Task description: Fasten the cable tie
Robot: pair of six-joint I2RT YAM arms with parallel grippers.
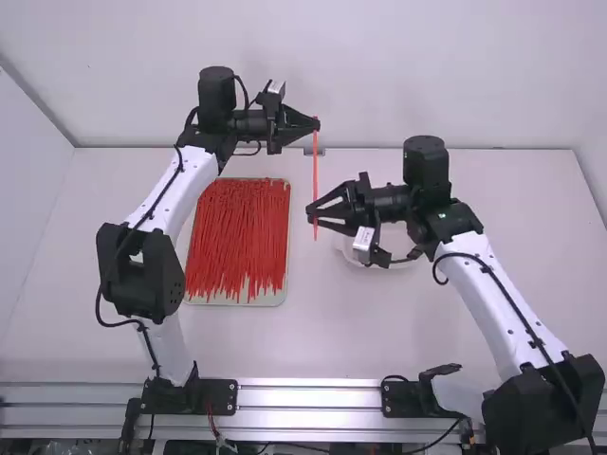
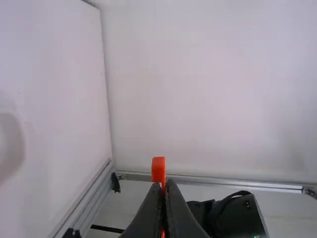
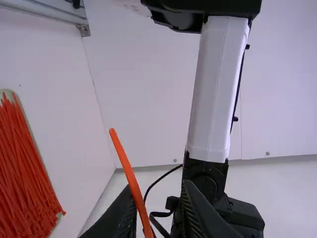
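White table (image 1: 114, 209), white walls around it. Left arm (image 1: 171, 190) is raised over the far side, and right arm (image 1: 493, 284) reaches in from the right toward the middle. Tray (image 1: 275, 300) sits left of centre with a heap of spare red ties (image 1: 237, 237) on it. Pale round dish (image 1: 403, 263) on the table under the right wrist.

Left gripper (image 1: 311, 123) is high at the far middle, jaws pressed together on the far end of one cable tie (image 1: 315, 171). A short stub pokes out past the fingertips in the left wrist view. The tie is held roughly level in the air, just right of the tray and clear of the table.

Right gripper (image 1: 316, 214) is level with the tie's near end, jaws apart, with the strip running between the fingers. Contact can't be told.

Progress: early. One tie is picked out and presented, nothing fastened. No loop is formed and the tail isn't in the head. What's left is probably gripping the free end, bending it round, threading it and pulling tight.

Tie look: thin flat orange-red plastic strip, straight, slight lean in the right wrist view. Can't tell which end is the head.
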